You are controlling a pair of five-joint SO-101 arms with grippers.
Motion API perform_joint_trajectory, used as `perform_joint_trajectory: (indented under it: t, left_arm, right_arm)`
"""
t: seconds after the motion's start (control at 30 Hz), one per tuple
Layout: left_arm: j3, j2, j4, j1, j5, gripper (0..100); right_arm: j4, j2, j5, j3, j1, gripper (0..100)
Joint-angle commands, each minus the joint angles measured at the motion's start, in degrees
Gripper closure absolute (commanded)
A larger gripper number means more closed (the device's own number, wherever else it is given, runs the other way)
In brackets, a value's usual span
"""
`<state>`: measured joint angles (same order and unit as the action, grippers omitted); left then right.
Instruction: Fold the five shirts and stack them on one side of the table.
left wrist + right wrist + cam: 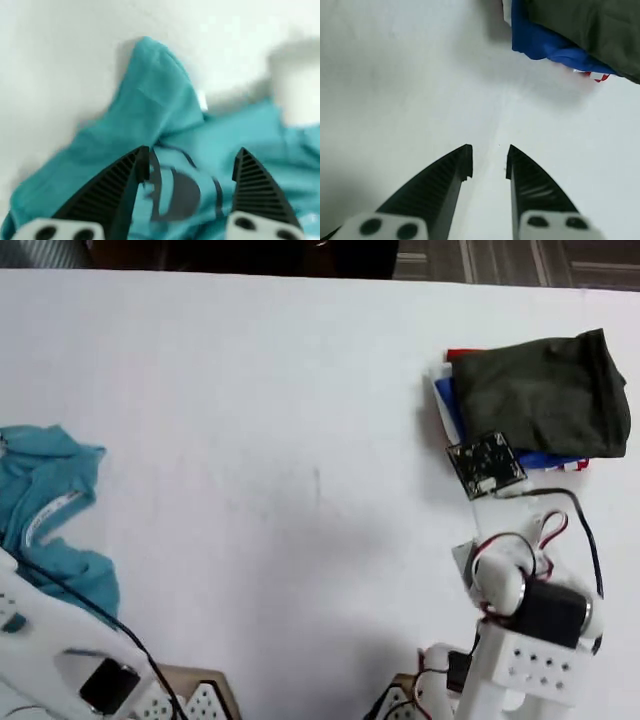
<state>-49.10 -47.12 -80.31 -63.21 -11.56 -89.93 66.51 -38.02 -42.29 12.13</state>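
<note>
Teal shirt (50, 510), high view: crumpled at the table's (250, 390) left edge; folded stack (540, 395), olive on top, at far right.
Left wrist view: left gripper (193, 152) spread wide over the shirt.
Right wrist view: right gripper (489, 150) narrowly parted above bare table, near the stack.

Bright, diffuse light; soft shadows

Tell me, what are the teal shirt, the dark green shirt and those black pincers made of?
Teal shirt: soft knit fabric, likely cotton jersey; it looks matte and crumples in loose folds.
Dark green shirt: similar matte cloth, folded smooth.
Left gripper, its fingers: hard black plastic, probably printed; ridged lines run along them.
</note>
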Motion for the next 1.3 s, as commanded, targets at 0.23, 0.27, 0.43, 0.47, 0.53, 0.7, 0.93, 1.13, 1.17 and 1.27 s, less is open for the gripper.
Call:
perform_joint_trajectory:
  t: [0.23,0.27,0.43,0.47,0.53,0.7,0.93,1.13,1.17,1.27]
  left_arm:
    - [-34.0,-26.5,-0.1,-0.8,2.2,71]
    - [-35.2,-28.7,-0.1,-0.6,2.0,71]
    - [-39.2,-35.1,-4.5,-0.2,-1.3,86]
    - [-39.8,-35.4,-5.9,0.1,-1.1,96]
    - [-41.2,-35.6,-9.3,0.7,-1.5,95]
    - [-46.9,-34.6,-19.6,4.4,-1.5,98]
    - [-43.7,-23.9,-22.3,5.1,-1.1,97]
    - [-28.0,-8.7,-22.3,1.0,-3.8,97]
    - [-23.4,-5.6,-22.3,0.4,-4.0,97]
    - [-8.4,5.4,-22.3,0.2,-4.3,97]
  right_arm:
    - [-0.6,9.8,-0.5,-4.1,0.1,87.8]
    - [-0.6,10.2,-0.5,-4.7,0.1,87.8]
    - [-0.1,10.2,-0.5,-5.7,0.1,87.8]
    - [0.0,10.2,-0.5,-5.7,0.0,87.8]
    - [1.2,10.0,-0.5,-6.0,-0.3,87.8]
    - [7.3,9.9,-0.5,-11.3,-0.3,87.8]
    - [17.7,9.5,0.0,-21.2,-4.4,87.7]
    - [23.2,-2.3,7.8,-19.6,-20.7,87.6]
    - [24.2,-5.6,9.7,-17.9,-23.4,87.6]
    - [25.4,-16.1,13.4,-9.9,-30.5,87.6]
